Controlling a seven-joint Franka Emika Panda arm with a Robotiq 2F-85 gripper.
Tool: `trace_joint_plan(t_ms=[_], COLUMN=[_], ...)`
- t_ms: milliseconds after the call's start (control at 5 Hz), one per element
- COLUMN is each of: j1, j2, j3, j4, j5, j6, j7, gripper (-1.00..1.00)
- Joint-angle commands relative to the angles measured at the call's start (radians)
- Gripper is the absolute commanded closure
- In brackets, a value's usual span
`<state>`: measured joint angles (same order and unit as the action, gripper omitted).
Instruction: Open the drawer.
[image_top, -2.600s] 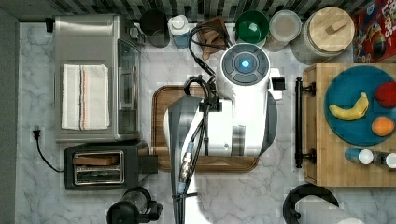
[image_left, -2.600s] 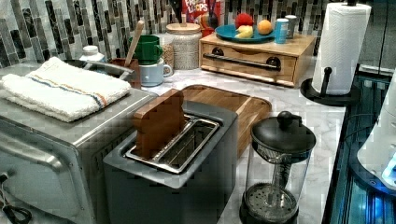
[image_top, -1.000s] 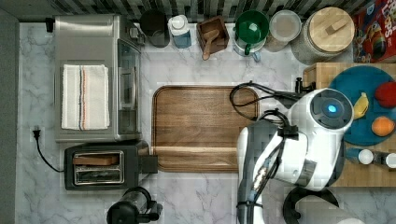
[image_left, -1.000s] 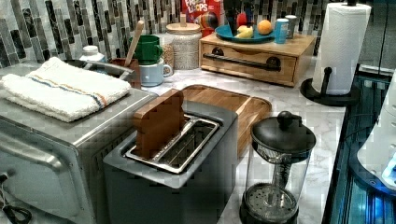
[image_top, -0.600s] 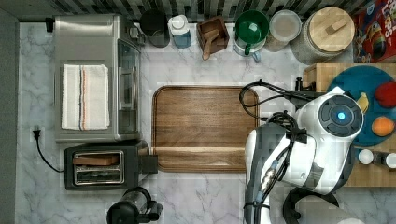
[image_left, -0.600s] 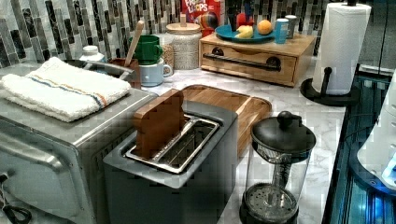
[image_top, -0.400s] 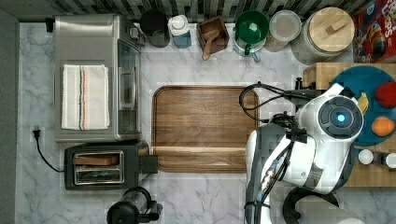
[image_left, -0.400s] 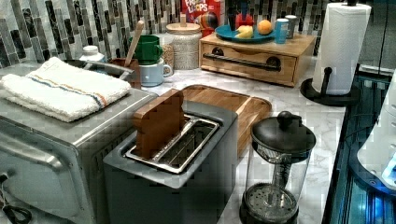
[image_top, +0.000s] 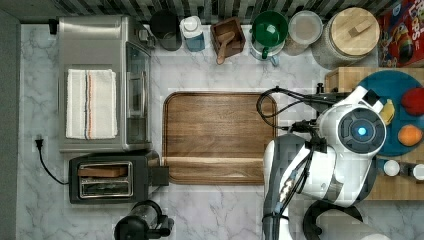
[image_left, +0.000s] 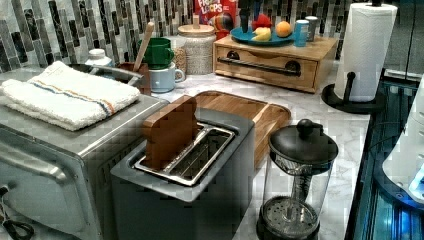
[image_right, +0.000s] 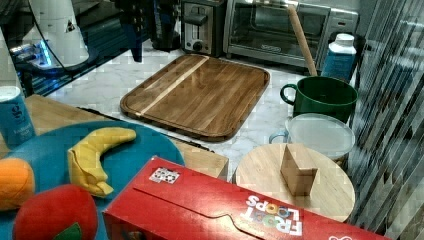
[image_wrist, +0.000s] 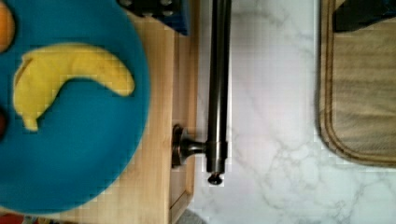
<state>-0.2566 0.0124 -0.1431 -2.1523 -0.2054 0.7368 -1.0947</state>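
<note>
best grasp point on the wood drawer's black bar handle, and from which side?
Likely the bare middle span of the slim black bar handle, between its two mounts. It runs level, standing off the light wood drawer front, leaving room behind. Approach from the marble counter side or above, straddling it crosswise, then pull outward.

- The drawer (image_left: 267, 69) was seen shut at the counter's far edge, its black bar handle (image_left: 261, 66) across the front.
- A blue plate (image_left: 267, 36) of fruit was carried on top.
- A paper towel roll (image_left: 364, 47) was stood just beside it.
</note>
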Motion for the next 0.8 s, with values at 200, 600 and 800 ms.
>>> trace_joint_plan(t_ms=[200,600,800], j1=[-0.028,-0.043,-0.063], j2=[0.050,0.099,0.116], j3=[-0.030,-0.027,-0.031], j4=[-0.157,-0.217,-0.231], j5=[-0.014,-0.052,-0.069], j6=[0.146,0.296,0.344], j7=[-0.077,-0.020,-0.040], gripper=[-1.00,-1.00,-1.00])
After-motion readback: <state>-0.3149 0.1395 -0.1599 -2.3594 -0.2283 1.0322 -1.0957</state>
